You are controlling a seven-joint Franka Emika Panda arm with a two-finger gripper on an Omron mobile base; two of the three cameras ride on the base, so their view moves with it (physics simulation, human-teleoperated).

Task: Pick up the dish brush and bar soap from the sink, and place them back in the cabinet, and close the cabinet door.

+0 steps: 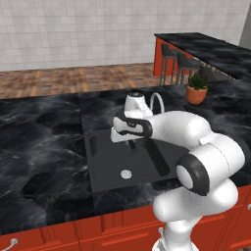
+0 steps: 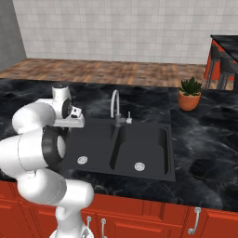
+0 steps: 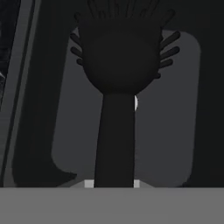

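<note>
Apparently the task is past its first stage: the dish brush (image 3: pixel 118 87) hangs in front of the hand camera, handle running down between the tips of the end effector (image 3: pixel 113 183) and bristly head out over the sink (image 2: pixel 153 167), so I judge it gripped and lifted above the left basin. Closed to the handle's width, the end effector (image 1: pixel 121 133) hovers near the faucet (image 2: pixel 115 106); the brush's cabinet placement and the door closing are still left.
</note>
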